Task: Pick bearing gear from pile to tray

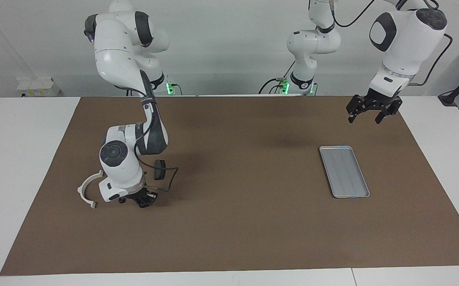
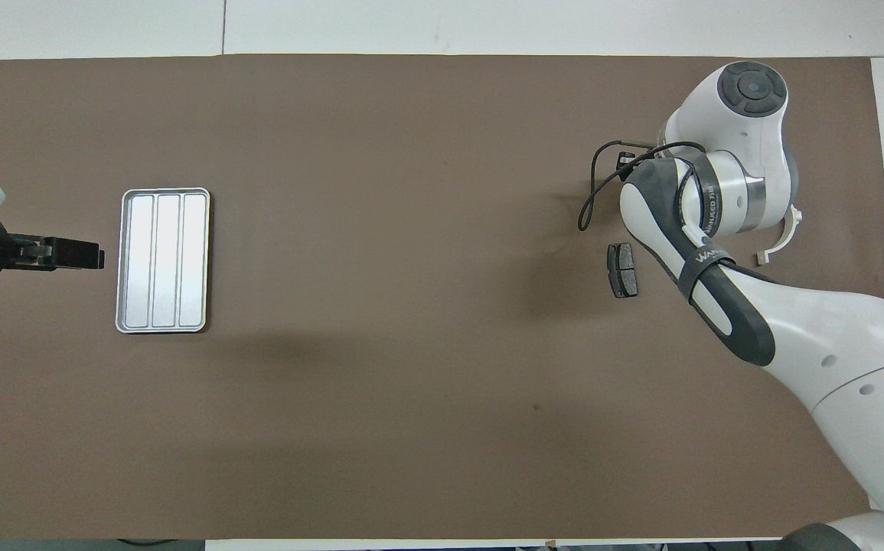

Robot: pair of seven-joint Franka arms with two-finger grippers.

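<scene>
The pile lies toward the right arm's end of the mat: a white arc bracket (image 1: 88, 190) (image 2: 782, 237), a dark brake pad (image 1: 159, 169) (image 2: 623, 269) and a tiny black round piece (image 1: 122, 200). My right gripper (image 1: 144, 201) is down at the mat beside the bracket, its fingers drawn in on a small black bearing gear. The overhead view hides this gripper under the wrist. The silver ribbed tray (image 1: 344, 171) (image 2: 162, 260) lies bare toward the left arm's end. My left gripper (image 1: 366, 118) (image 2: 74, 254) hangs open over the mat beside the tray and waits.
A black cable (image 1: 171, 176) loops out from the right wrist over the mat next to the brake pad. The brown mat (image 1: 245, 222) covers most of the white table.
</scene>
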